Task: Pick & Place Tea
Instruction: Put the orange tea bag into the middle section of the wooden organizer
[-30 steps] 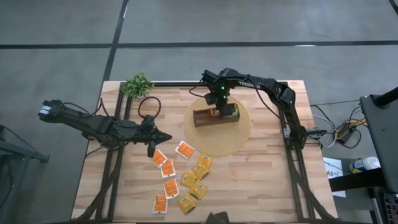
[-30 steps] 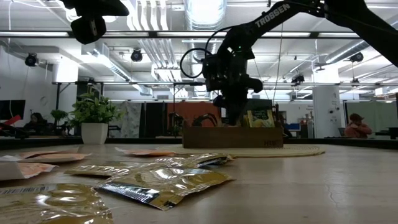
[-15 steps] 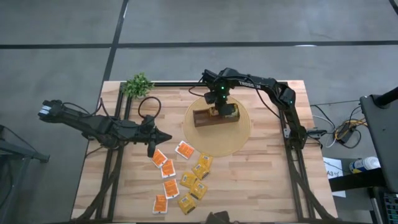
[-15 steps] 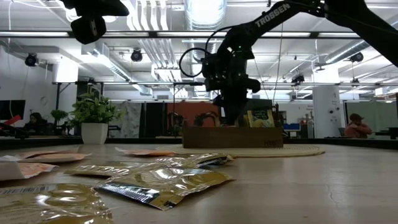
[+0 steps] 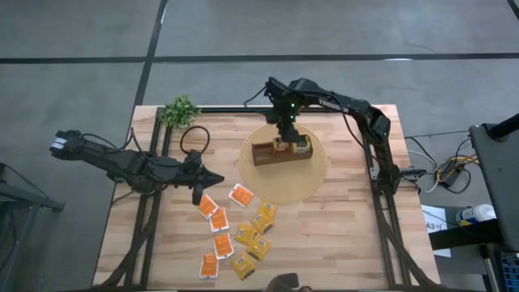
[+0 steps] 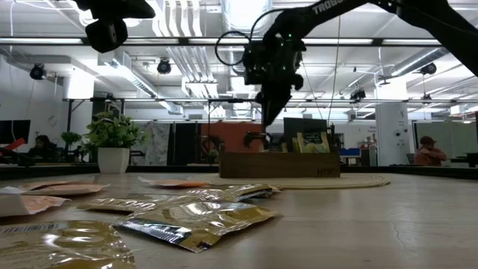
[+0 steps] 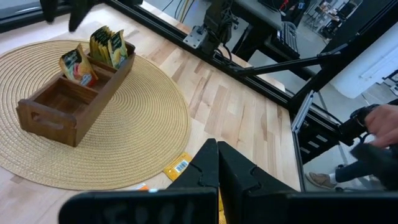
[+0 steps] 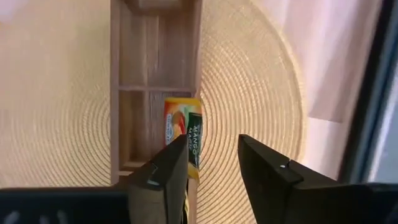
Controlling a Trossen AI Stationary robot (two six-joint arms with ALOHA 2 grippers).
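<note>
**Right pincer spread above the wooden tea box**

Your right gripper (image 8: 211, 163) hangs above the wooden box (image 5: 280, 151) with its two dark fingers spread and nothing between them. Directly under it, an orange-and-green tea sachet (image 8: 185, 135) stands on edge in the middle compartment. In the next compartment, at the box's end, more sachets (image 7: 109, 45) stand upright. The third compartment holds nothing you can make out. The box rests on a round woven mat (image 5: 312, 178), which spreads out on all sides beneath the gripper.

Your left gripper (image 5: 197, 195) waits well apart from the box, off the mat, its fingers pressed together on nothing. Just beyond its tips the loose tea sachets (image 5: 236, 229), orange-and-white and yellow, lie flat and scattered on the wooden table (image 5: 340, 235). A small potted plant (image 5: 179, 110) stands at the table's far corner.
</note>
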